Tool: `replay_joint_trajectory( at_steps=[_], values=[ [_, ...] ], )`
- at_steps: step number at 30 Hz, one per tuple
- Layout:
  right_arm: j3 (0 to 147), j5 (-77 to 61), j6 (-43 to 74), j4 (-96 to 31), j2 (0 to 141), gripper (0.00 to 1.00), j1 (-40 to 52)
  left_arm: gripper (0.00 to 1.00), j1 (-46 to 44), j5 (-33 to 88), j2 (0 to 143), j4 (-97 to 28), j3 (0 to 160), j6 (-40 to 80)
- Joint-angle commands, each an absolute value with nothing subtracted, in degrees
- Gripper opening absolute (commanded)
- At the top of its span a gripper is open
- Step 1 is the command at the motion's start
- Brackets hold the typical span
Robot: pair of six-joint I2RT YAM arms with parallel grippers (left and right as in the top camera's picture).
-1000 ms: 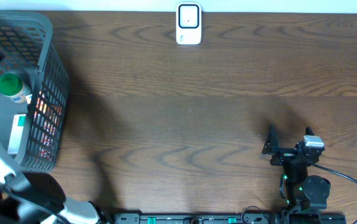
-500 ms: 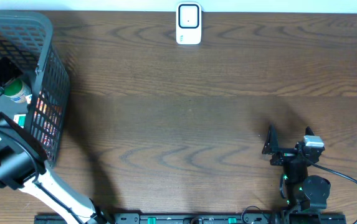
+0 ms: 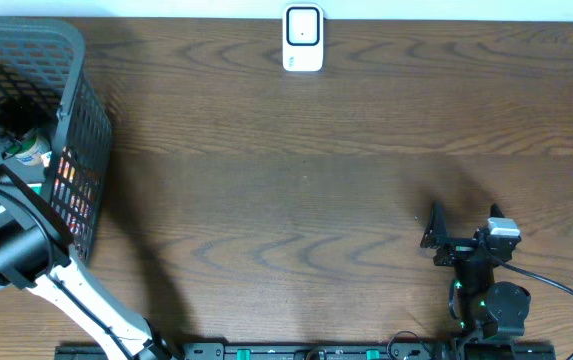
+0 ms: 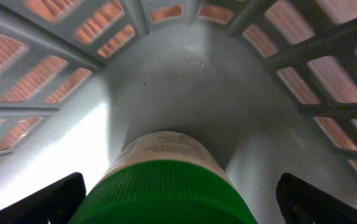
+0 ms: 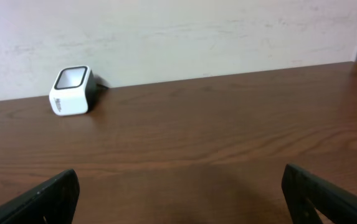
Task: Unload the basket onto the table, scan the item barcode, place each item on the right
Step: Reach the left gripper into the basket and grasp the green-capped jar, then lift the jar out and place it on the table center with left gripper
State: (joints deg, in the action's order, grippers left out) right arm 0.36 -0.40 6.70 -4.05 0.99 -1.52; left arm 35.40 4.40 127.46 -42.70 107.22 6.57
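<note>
Wooden table (image 3: 316, 180), basket (image 3: 88, 140), green-capped bottle (image 4: 166, 186) cut off between spread left gripper (image 4: 178, 199), right gripper (image 5: 179, 198) spread

Soft, even light; faint shadows cross the counter (image 3: 316, 180). Left wrist view blurs the near green cap (image 4: 166, 193).

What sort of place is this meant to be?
Probably a mock shop checkout set up on a wooden table: a grey shopping basket holds goods, among them a green-capped bottle, and a small white barcode scanner stands at the table's far edge.
</note>
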Motion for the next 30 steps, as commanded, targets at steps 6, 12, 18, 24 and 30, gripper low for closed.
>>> replay_joint_trajectory(
  at_steps=[6, 12, 18, 24, 30],
  values=[
    [0.3, -0.32, 5.93, -4.29, 0.71, 0.99, -1.04, 0.88, 35.27, 4.93, 127.85, -42.3, 107.96, 7.57],
    [0.3, -0.32, 5.93, -4.29, 0.71, 0.99, -1.04, 0.76, 35.27, 4.93, 127.87, -42.87, 107.85, 7.57],
    [0.3, -0.32, 5.93, -4.29, 0.71, 0.99, -1.04, 0.67, 35.27, 4.93, 127.2, -44.31, 107.87, 7.57],
    [0.3, -0.32, 5.93, -4.29, 0.71, 0.99, -1.04, 0.67, 35.27, 4.95, 122.74, -45.58, 107.87, 7.6],
    [0.3, -0.3, 5.93, -4.29, 0.71, 0.99, -1.04, 0.67, 35.33, 4.91, 112.68, -47.94, 107.87, 7.55]
  ],
)
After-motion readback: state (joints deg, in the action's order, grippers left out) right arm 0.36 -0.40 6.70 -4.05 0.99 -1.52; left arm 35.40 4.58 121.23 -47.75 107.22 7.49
